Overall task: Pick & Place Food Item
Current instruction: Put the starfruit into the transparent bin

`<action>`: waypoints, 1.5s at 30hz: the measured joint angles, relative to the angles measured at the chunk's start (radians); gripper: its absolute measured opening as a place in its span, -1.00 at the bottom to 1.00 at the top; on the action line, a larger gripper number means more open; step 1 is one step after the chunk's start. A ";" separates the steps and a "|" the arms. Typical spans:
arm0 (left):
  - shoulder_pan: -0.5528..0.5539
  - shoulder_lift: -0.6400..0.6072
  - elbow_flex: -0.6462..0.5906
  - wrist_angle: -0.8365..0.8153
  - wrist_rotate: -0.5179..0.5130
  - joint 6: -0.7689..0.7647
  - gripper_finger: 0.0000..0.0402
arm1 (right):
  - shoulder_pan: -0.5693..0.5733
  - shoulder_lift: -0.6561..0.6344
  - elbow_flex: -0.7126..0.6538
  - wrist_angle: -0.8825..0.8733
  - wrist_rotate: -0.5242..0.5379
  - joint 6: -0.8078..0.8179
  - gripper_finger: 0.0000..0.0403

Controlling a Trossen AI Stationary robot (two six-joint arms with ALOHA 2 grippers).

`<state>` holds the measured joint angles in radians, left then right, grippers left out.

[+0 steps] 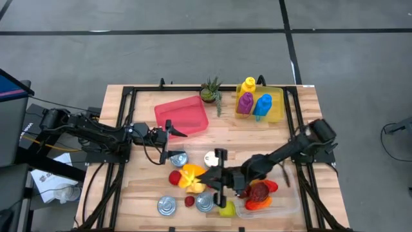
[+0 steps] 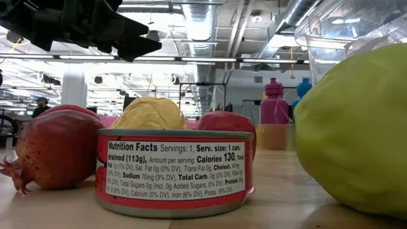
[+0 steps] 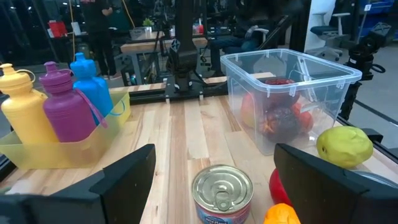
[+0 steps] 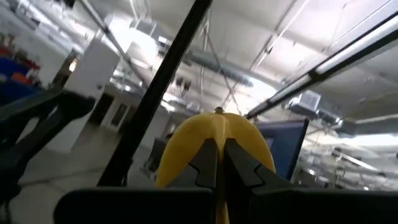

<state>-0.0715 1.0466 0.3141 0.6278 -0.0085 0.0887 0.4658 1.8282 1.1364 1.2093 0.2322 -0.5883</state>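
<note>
Red fruit (image 3: pixel 281 118) in clear bin (image 3: pixel 323 74), bottles (image 3: pixel 59 106) in yellow tray (image 3: pixel 74 146)

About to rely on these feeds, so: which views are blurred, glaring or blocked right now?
Low view: a red-labelled tin can and a big soft-focus green fruit crowd the lens; ceiling lights glare behind. Right wrist view: blurred, tilted up at bright ceiling lights, a yellow fruit filling the middle. Left wrist view: sharp on the clear plastic bin. High view: evenly lit.

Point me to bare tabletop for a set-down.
Free: the strip between the red tray and yellow bottle bin, past the plant; also the near-left corner left of a can. Crowded: front centre, cans and fruit by the clear container.
</note>
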 joint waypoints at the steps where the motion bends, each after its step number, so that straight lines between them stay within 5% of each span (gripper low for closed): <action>1: 0.000 0.000 0.000 0.000 0.000 0.000 0.59 | 0.006 -0.029 -0.026 -0.027 0.030 -0.007 -1.00; 7: 0.000 0.000 0.000 -0.001 0.001 0.000 0.59 | 0.057 -0.216 -0.115 -0.290 0.214 0.027 -1.00; 15: 0.000 0.000 0.000 0.000 0.001 0.000 0.59 | 0.114 -0.386 -0.118 -0.815 0.348 0.354 -1.00; 28: 0.000 0.000 0.000 -0.003 0.001 0.000 0.59 | 0.150 -0.538 -0.118 -1.417 0.291 0.905 -1.00; 36: 0.000 0.000 0.000 -0.012 0.001 0.000 0.59 | 0.150 -0.557 -0.099 -1.606 0.180 1.089 -1.00; 45: 0.000 0.000 0.000 -0.020 0.001 0.000 0.59 | 0.169 -0.505 0.076 -1.937 0.059 1.250 -1.00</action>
<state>-0.0715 1.0466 0.3141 0.6075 -0.0074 0.0883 0.6350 1.3230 1.2122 -0.7273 0.2909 0.6616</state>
